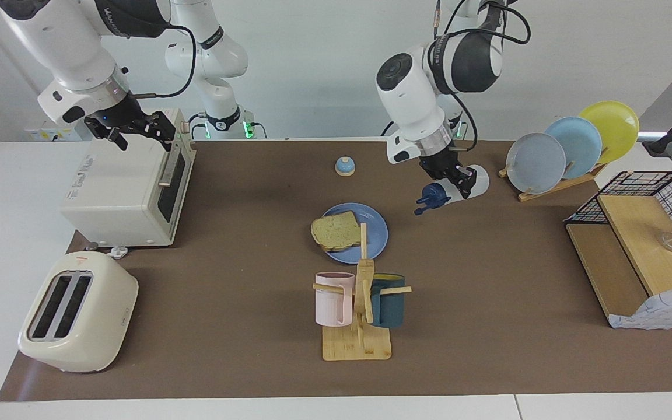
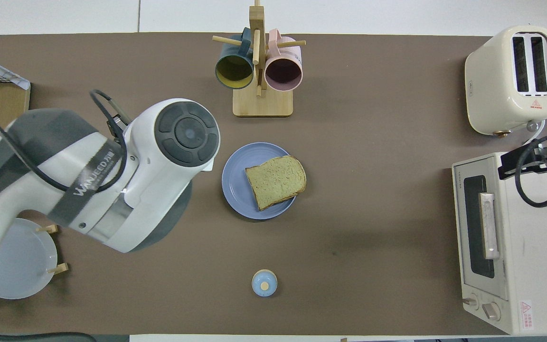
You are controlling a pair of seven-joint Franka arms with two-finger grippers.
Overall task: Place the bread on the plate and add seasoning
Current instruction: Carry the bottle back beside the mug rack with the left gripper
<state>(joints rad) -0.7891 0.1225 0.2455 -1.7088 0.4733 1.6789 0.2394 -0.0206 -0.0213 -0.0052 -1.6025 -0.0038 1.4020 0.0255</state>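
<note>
Left gripper (image 1: 457, 179) clamped on seasoning (image 1: 451, 189), bottle tilted, cap down, over bare mat toward left arm's end. Right gripper (image 1: 133, 129) spread wide over toaster oven (image 1: 132, 189), waiting. Farther out: bread (image 1: 336, 230) on plate (image 1: 375, 233).

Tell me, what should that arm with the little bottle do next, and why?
Probably lower the seasoning and stand it on the bare mat toward the left arm's end. The left gripper holds it tilted in the air, jaws shut on it, away from the plate, and the bread already lies there. The right gripper waits over the toaster oven.
</note>
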